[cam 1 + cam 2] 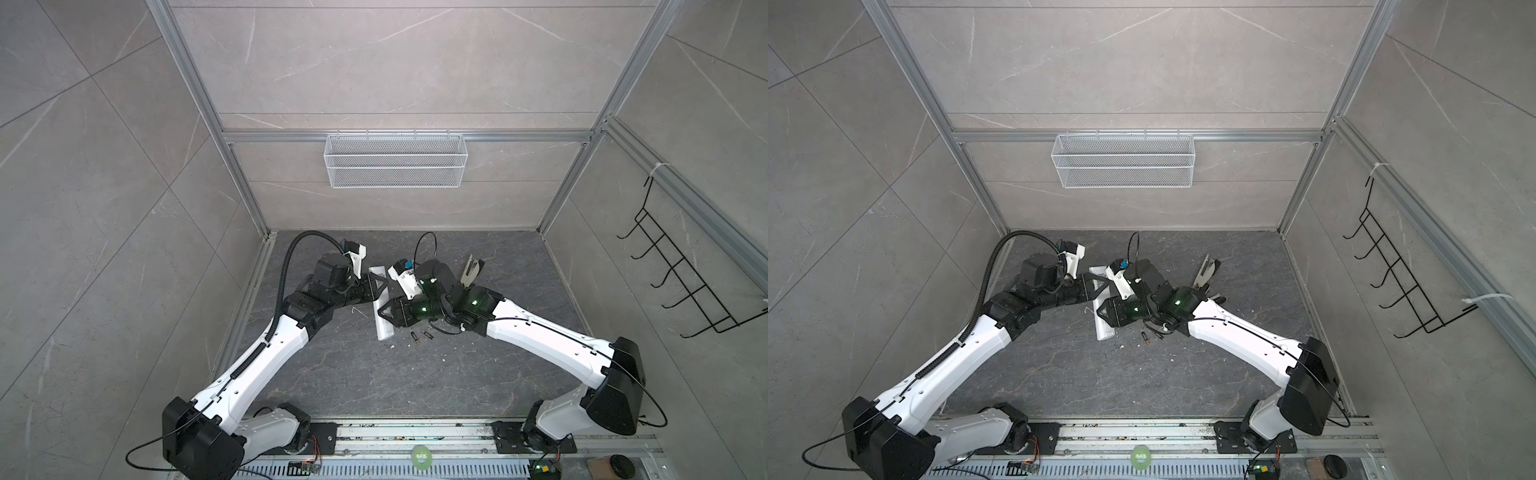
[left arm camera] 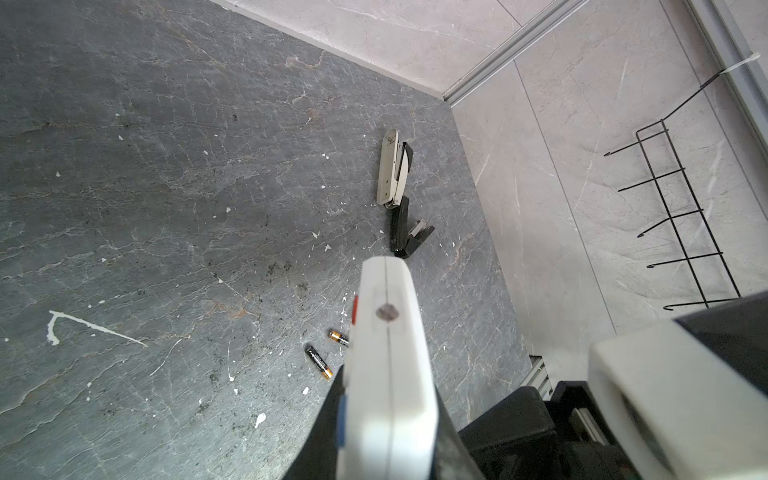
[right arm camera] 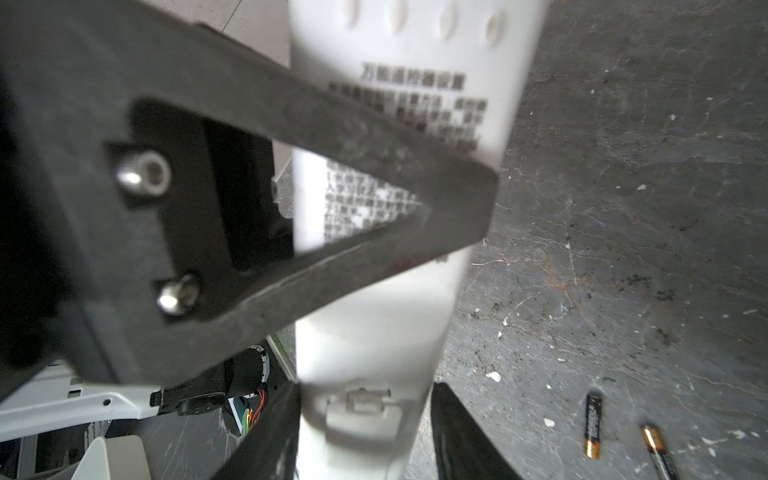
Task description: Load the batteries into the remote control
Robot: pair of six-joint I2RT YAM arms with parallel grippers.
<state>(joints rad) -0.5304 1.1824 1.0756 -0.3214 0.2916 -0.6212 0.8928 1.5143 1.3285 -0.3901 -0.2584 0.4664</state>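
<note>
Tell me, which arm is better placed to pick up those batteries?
Probably right: the right gripper straddles the remote's latch end, and both batteries lie on the table just beside it. The left gripper is clamped on the remote, so it's busy.

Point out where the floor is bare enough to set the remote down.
Broad bare floor lies nearer the camera than the batteries. Another patch lies right of the stapler. It is crowded around the remote control.
</note>
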